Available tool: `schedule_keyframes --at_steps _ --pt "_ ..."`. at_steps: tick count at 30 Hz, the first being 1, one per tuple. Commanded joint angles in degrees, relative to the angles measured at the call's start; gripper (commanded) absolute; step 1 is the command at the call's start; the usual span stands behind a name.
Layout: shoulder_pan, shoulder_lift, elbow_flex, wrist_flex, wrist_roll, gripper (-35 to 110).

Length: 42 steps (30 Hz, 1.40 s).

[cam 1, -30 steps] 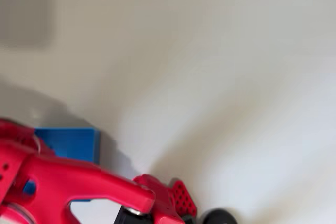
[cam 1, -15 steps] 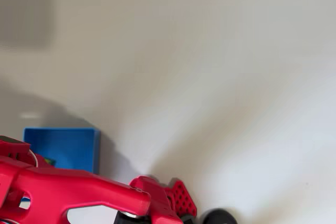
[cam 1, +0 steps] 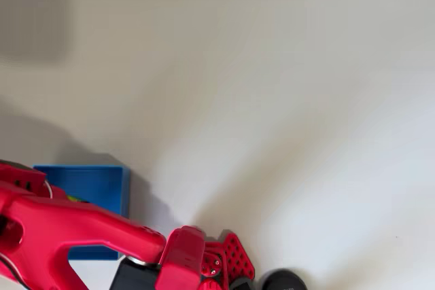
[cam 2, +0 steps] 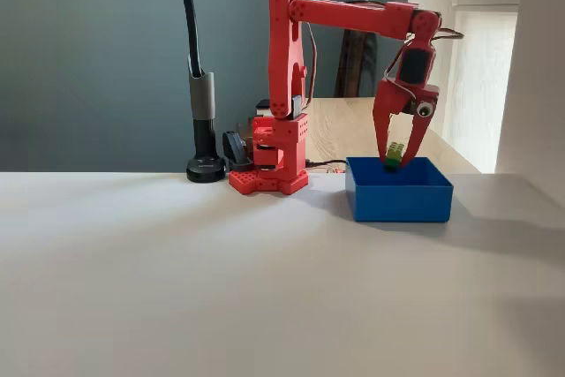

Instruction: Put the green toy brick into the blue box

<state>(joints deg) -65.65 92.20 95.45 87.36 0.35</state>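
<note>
Clearly the carry is nearly finished; in the fixed view the red gripper [cam 2: 395, 158] hangs pointing down over the blue box [cam 2: 399, 199], its two fingers closed on the green toy brick [cam 2: 394, 154], which sits between the tips just above the rim and looks slightly tilted; the box stands on the white table [cam 2: 177, 280], just beside the arm's red base [cam 2: 269, 178]; in the overhead view the red arm [cam 1: 75, 225] crosses the blue box [cam 1: 102, 180] and covers much of it, with a small sliver of green showing at the arm's edge; the step in hand, as I judge it, is the release; to do it well the brick should be lowered a little further so it sits below the wall tops and over the floor, not over the far wall; the fingers should then part gently; a tilted brick dropped from height could bounce or tip onto the rim.
</note>
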Motion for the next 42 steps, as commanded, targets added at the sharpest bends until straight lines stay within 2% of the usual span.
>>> schedule_keyframes --at_steps 1,5,11,19,23,36,42 --pt "-0.88 1.05 -3.43 0.97 -1.41 4" --pt "-0.88 1.05 -3.43 2.46 -3.60 17" --pt "-0.79 1.14 -3.52 3.78 -4.75 21" --pt "-0.62 1.41 -4.66 3.60 -3.52 12" --pt "0.35 1.49 -8.35 3.52 -0.79 0" --pt "20.39 1.67 -21.62 3.08 2.37 0" --pt "31.55 5.10 -20.74 1.93 1.32 0"
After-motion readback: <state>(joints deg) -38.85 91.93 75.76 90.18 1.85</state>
